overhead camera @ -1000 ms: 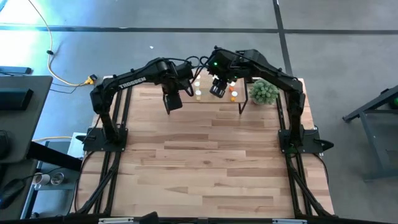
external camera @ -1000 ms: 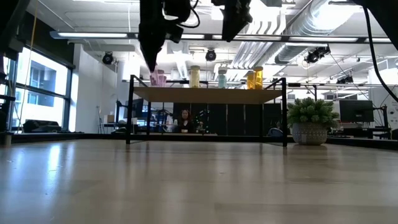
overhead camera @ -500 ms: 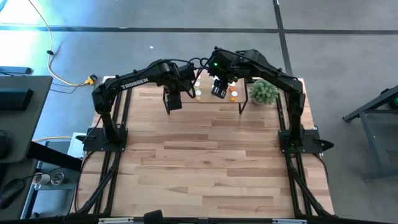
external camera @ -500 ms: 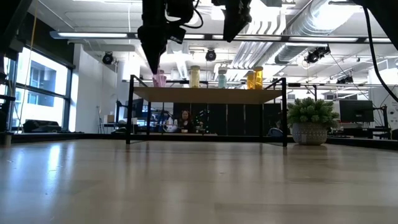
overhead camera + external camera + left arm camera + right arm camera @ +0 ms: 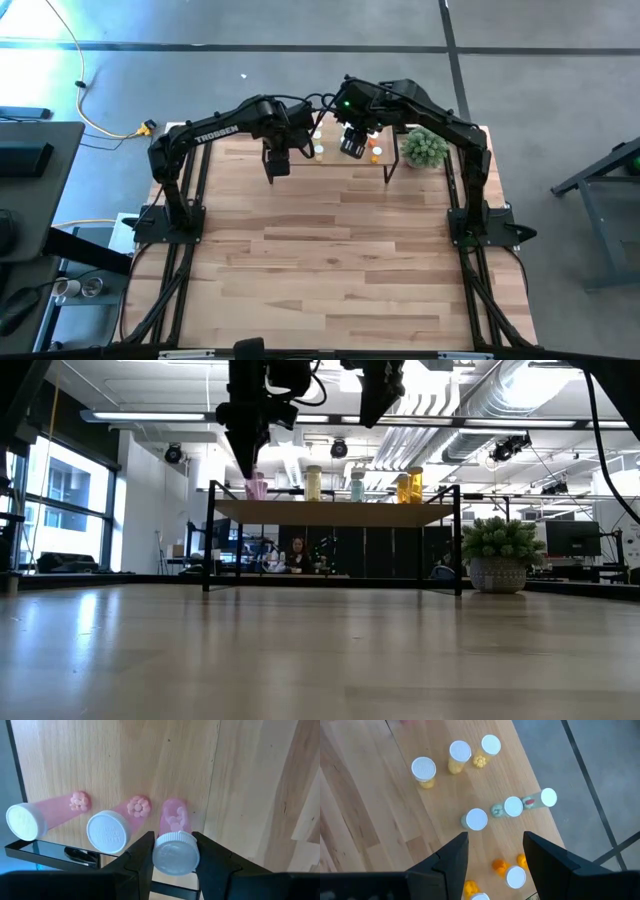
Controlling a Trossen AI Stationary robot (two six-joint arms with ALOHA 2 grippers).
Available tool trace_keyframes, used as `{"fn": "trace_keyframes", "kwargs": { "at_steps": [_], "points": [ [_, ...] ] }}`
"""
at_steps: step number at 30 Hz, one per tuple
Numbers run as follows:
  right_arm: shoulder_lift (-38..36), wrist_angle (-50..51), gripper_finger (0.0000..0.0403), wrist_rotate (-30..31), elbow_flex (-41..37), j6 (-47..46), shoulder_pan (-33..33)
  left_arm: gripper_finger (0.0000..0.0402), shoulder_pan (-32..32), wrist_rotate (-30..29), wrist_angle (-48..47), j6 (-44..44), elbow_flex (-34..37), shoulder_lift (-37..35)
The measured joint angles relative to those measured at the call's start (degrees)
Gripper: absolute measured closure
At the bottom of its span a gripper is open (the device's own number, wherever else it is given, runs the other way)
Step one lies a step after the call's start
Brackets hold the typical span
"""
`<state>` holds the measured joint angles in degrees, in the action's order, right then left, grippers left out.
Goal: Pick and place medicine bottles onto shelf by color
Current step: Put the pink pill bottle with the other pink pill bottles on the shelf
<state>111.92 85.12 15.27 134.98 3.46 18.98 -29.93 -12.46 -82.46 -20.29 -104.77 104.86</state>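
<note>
Three pink bottles show in the left wrist view: two standing (image 5: 24, 820) (image 5: 110, 829) on the shelf (image 5: 115, 765) side by side, and a third pink bottle (image 5: 173, 847) clamped by its white cap between the left gripper (image 5: 174, 851) fingers, just beside the nearer standing one. From the right wrist camera come three yellow bottles (image 5: 424, 770) (image 5: 459, 753) (image 5: 490, 746) in a loose group, three green ones (image 5: 476, 819) (image 5: 512, 807) (image 5: 547, 798) in a line, and orange ones near the picture's edge; two orange caps (image 5: 515, 877) (image 5: 479, 896) are visible, the second cut off, so their full count cannot be told. The right gripper (image 5: 494, 851) hangs above the green and orange groups with its fingers spread and nothing between them.

From above, the bottles are mostly hidden under both arms; only a few pale and orange specks show on the shelf beside the potted plant (image 5: 424, 148). At table height the left gripper's fingertips reach down to the pink bottles at the shelf's end, but the held bottle cannot be made out there.
</note>
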Motion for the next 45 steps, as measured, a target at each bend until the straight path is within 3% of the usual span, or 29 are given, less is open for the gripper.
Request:
{"fn": "trace_keyframes", "kwargs": {
  "at_steps": [12,22,32,45],
  "points": [
    [0.04,1.06,0.0222,0.00,0.00,-0.02,0.00,0.0288,0.00,0.23,0.01,0.10,0.00,0.00],
    [0.04,1.31,0.0222,0.00,0.00,-0.02,0.00,0.0251,0.00,0.28,0.01,0.12,0.00,-0.03],
    [0.04,1.31,0.0222,0.00,0.00,-0.04,0.00,0.0248,0.00,0.21,0.01,0.55,0.00,-0.05],
    [0.04,1.36,0.0222,0.00,0.00,-0.02,0.00,0.0247,0.00,-4.57,-0.21,1.66,0.00,-0.07]
  ]
}}
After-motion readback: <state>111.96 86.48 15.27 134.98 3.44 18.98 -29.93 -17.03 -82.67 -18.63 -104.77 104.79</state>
